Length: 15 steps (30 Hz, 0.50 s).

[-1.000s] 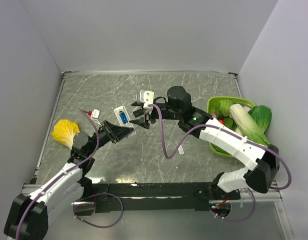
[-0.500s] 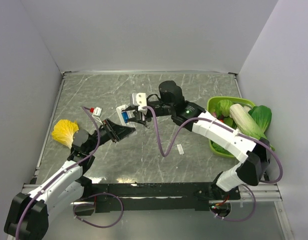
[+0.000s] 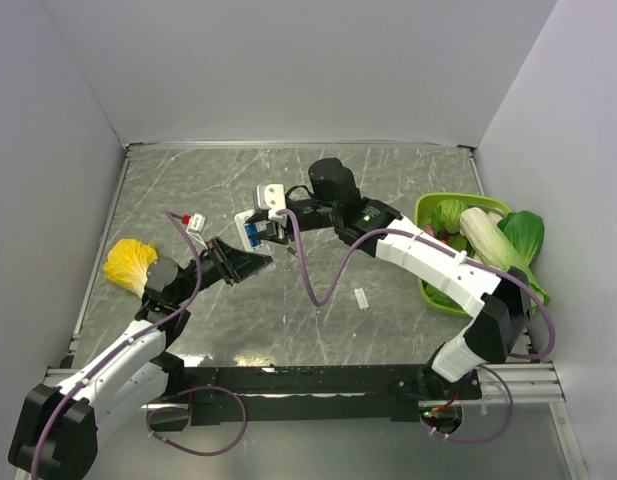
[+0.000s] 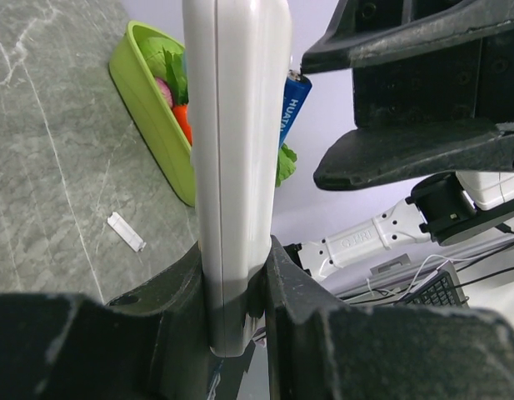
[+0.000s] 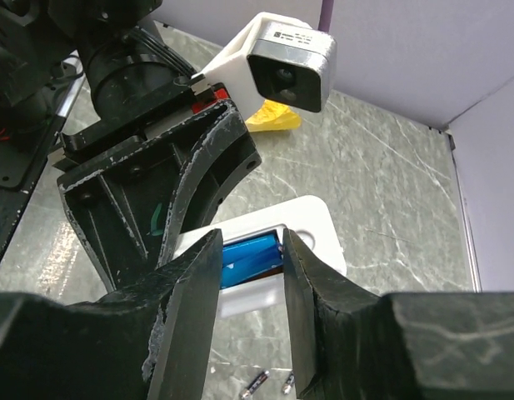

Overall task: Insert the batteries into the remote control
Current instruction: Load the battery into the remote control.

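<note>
Right gripper (image 5: 250,242), closing on batteries, has reached remote control (image 4: 232,150) pinched by left gripper (image 4: 234,283).

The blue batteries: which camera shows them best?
Right wrist: the batteries lie plainly in the remote control's open bay. Left wrist shows one tip behind the remote's edge; top shows only a blue speck.

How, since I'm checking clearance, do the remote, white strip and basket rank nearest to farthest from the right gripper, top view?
1. Remote, directly by the right gripper.
2. White strip, to the right and nearer the bases.
3. Basket, far off by the right wall.
</note>
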Each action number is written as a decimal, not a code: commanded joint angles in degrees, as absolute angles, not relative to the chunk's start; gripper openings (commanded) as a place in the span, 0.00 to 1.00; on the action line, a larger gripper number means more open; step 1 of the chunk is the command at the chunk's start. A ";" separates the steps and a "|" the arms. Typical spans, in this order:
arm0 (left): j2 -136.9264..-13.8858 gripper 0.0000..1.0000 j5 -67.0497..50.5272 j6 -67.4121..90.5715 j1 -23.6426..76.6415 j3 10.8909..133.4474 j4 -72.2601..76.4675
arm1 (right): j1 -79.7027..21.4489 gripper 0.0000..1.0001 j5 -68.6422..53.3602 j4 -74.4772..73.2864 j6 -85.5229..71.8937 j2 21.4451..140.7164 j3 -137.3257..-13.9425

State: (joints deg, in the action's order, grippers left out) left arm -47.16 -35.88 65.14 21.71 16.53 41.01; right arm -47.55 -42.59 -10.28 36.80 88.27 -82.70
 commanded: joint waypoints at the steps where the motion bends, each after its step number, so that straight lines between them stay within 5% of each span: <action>1: -46.85 0.02 -37.00 63.55 21.62 19.34 43.59 | -47.02 0.41 -43.68 -9.84 37.97 89.65 -86.13; 15: -45.97 0.02 -35.95 64.33 21.62 18.81 44.20 | -46.58 0.24 -44.47 -10.20 36.21 89.56 -83.68</action>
State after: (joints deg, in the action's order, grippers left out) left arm -47.11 -36.18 65.10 21.71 16.53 40.82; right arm -46.98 -42.57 -10.35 36.69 88.99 -83.35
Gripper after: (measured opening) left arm 0.288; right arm 0.254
